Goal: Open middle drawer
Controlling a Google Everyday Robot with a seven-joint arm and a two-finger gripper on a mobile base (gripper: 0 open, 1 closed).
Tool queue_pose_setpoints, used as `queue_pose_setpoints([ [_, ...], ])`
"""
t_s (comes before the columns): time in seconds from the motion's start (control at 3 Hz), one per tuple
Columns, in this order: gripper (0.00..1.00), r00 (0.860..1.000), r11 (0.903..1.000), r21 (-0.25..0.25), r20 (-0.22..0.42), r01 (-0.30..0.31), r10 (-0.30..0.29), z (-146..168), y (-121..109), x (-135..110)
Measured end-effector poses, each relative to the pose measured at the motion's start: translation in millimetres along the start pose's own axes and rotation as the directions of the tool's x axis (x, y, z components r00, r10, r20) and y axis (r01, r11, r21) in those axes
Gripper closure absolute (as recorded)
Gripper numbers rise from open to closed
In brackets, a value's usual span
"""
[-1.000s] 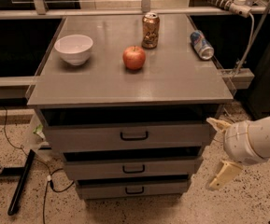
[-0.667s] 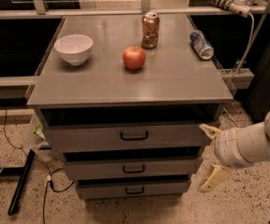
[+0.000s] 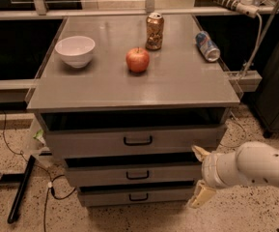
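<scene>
The claw hangs at 4 o'clock, spread wide, just off the right end of the middle drawer (at 6 o'clock, under the bench). Its small handle sits close between two others; a high or low reach could pull the wrong drawer.

Robot test lab, grey drawer cabinet, speckled floor, trailing cables, hand spread low right
</scene>
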State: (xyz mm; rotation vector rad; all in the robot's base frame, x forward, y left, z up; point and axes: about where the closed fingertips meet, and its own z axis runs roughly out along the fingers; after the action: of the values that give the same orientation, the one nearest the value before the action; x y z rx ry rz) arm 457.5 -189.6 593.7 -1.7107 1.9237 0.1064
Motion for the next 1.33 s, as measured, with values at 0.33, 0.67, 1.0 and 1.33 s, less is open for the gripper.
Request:
queue_pose_setpoints([
  [0.33,0.00,0.999,0.9979,0.051,0.013,0.039,-0.040,36.6,11.4,15.9],
  [0.67,0.00,0.996,0.9976,0.070,0.085,0.000,-0.006,64.1,16.1,35.2],
  [1.0,0.00,0.980,0.9945,0.054,0.181,-0.089,0.078,79.8,9.6,51.1],
  [1.33,0.00,0.980,0.9946,0.054,0.181,-0.089,0.078,79.9,9.6,51.1],
])
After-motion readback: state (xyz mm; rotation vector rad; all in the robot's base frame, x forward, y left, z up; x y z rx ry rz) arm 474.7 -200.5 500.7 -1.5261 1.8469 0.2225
